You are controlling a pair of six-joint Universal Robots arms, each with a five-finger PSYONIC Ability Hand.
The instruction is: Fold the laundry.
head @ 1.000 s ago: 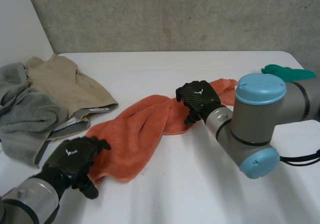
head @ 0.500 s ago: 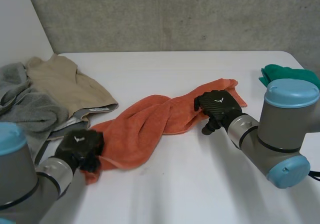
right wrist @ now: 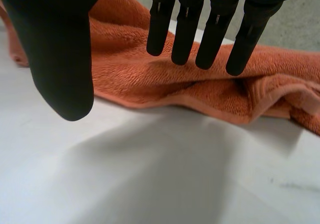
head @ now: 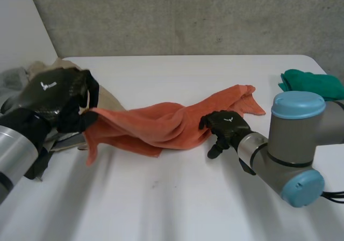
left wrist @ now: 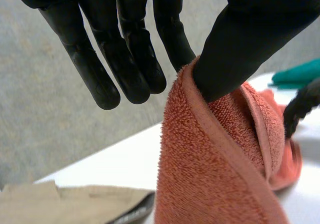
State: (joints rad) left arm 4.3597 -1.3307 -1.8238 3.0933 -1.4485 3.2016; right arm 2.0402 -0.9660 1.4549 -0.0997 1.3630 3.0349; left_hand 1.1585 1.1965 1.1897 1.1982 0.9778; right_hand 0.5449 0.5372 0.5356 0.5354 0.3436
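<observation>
An orange towel [head: 161, 124] lies stretched across the middle of the white table [head: 177, 198]. Its left end is lifted off the table, pinched between the thumb and a finger of my left hand [head: 54, 93]. In the left wrist view the thumb [left wrist: 250, 39] presses on the towel's hem [left wrist: 210, 174] while the other fingers stay straight. My right hand [head: 226, 125] rests at the towel's near edge, right of its middle. In the right wrist view its fingers [right wrist: 186, 29] are straight and spread just above the towel [right wrist: 200, 84], holding nothing.
A beige garment [head: 110, 100] and a grey cloth [head: 11, 79] are piled at the table's left edge, behind my left hand. A folded green cloth [head: 312, 82] lies at the far right. The beige garment [left wrist: 60, 204] and the green cloth [left wrist: 300, 77] also appear in the left wrist view.
My left hand shut on the towel's left end and raised it up and leftward, pulling the towel straighter. My right hand went to the towel's near edge and its fingers straightened.
</observation>
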